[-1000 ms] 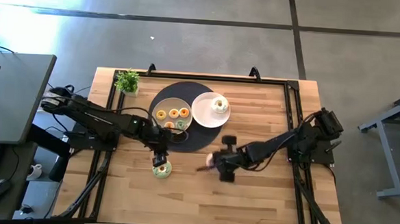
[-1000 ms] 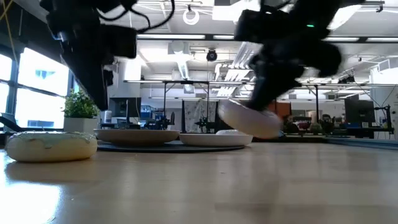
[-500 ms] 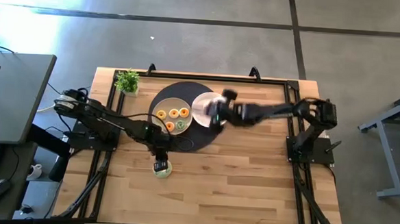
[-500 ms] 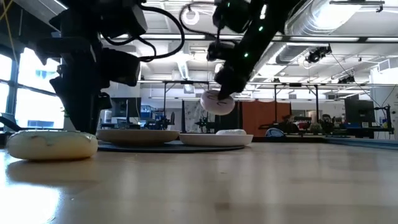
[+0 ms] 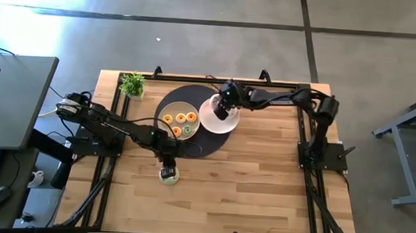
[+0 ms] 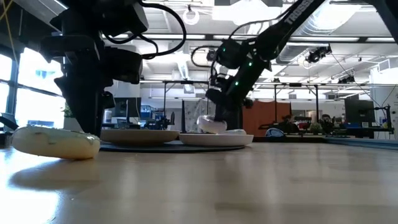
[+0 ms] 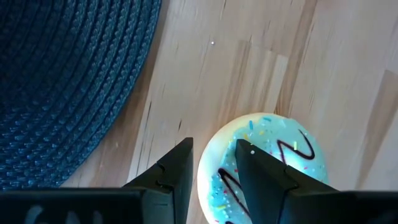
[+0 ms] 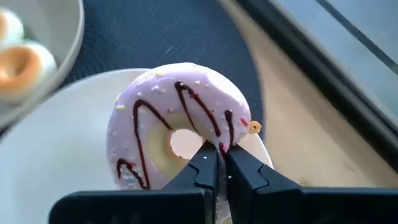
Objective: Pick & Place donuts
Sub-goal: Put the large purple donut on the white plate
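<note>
At the table's near left, the left gripper (image 7: 211, 174) pinches the rim of a green-iced donut (image 7: 273, 162) lying on bare wood just near of the dark woven mat (image 7: 68, 81), apparently starting a lift. To the right, the right gripper (image 8: 219, 163) clamps a pink-iced donut (image 8: 177, 124) low over the white plate (image 8: 56, 155), seemingly mid-placement; release looks next, then the green donut's carry toward the plates.

table (image 5: 261, 191): pale wood, smooth | mat (image 7: 56, 81): dark woven, rough | pink donut (image 8: 174, 130): glossy icing
</note>
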`<move>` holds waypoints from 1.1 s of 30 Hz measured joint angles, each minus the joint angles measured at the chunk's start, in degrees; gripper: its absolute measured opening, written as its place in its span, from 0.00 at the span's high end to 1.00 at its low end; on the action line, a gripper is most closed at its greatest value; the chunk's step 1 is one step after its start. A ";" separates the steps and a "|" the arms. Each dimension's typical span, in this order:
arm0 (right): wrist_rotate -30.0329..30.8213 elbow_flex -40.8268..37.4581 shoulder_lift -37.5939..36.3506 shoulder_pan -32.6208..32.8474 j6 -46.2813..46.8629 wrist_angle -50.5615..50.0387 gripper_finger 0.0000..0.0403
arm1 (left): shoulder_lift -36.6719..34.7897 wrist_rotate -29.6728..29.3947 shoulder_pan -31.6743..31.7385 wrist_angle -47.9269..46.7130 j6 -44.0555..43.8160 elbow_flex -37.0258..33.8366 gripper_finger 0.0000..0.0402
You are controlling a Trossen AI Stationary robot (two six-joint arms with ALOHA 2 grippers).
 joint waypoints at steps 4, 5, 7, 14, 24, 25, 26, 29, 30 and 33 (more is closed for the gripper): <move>-0.20 0.00 1.90 0.12 -1.20 3.97 0.96 | 0.00 -0.02 0.00 0.10 0.00 0.00 0.70; -0.22 -0.02 1.92 0.12 -1.46 4.86 0.95 | 0.00 -0.02 0.00 0.10 -0.04 0.00 0.70; -0.42 0.00 1.90 0.10 -2.79 5.69 0.94 | 0.00 -0.01 0.00 0.11 -0.07 0.00 0.70; -0.87 0.00 1.68 0.10 -4.78 3.89 0.88 | 0.00 -0.04 0.00 0.12 -0.08 0.00 0.70; -1.56 0.00 1.66 0.10 -4.00 2.14 0.74 | 0.00 -0.08 0.00 0.14 -0.13 0.00 0.70; -1.70 0.00 1.66 0.12 -4.00 2.12 0.73 | 0.00 -0.10 0.00 0.14 -0.12 0.00 0.70; -1.88 0.00 1.66 0.11 -4.00 2.08 0.72 | 0.00 -0.11 0.00 0.16 -0.13 0.00 0.70; -2.58 -0.01 1.66 0.12 -4.00 2.07 0.71 | 0.00 -0.13 0.00 0.17 -0.13 0.00 0.70; -3.05 0.00 1.66 0.12 -4.00 2.06 0.71 | 0.00 -0.13 0.00 0.17 -0.13 0.00 0.70; -3.95 0.00 1.64 0.12 -4.00 2.03 0.71 | 0.00 -0.13 0.00 0.17 -0.15 0.00 0.70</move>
